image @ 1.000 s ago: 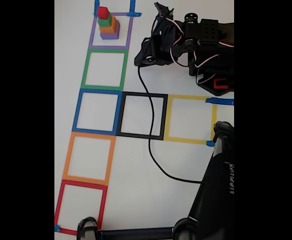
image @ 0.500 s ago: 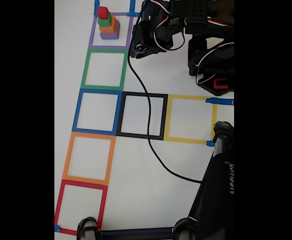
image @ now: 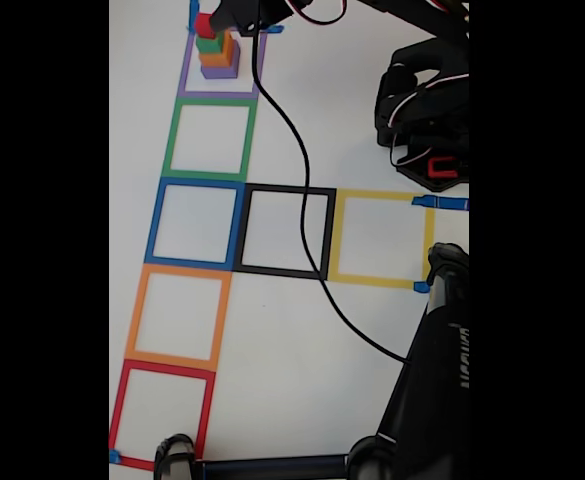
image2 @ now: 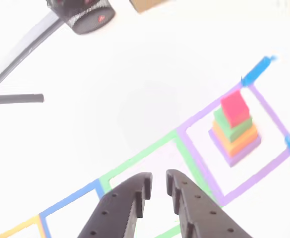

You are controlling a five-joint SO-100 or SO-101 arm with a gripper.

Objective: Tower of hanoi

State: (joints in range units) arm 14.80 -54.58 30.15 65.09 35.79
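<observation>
A stepped tower stands inside the purple tape square (image: 185, 75) at the top left of the fixed view: a red block (image: 206, 25) on top, then green (image: 211, 43), orange (image: 217, 56) and purple (image: 220, 70) slabs. The other view shows the same tower (image2: 235, 130) at the right, inside the purple square (image2: 197, 148). My gripper (image: 227, 18) hangs at the top edge of the fixed view, just right of the red block. In the other view the gripper (image2: 158, 181) points over the green square, left of the tower, its jaws a narrow gap apart with nothing between them.
A column of tape squares runs down the left: green (image: 169, 140), blue (image: 155, 225), orange (image: 132, 320), red (image: 120, 410). Black (image: 330, 235) and yellow (image: 382, 196) squares branch right. A black cable (image: 297, 170) crosses the mat. The arm's base (image: 427, 120) and a black stand (image: 432, 380) occupy the right side.
The arm has swung up and left from beside its base to the top edge, and the gripper now sits next to the tower's red block. The tower has not moved.
</observation>
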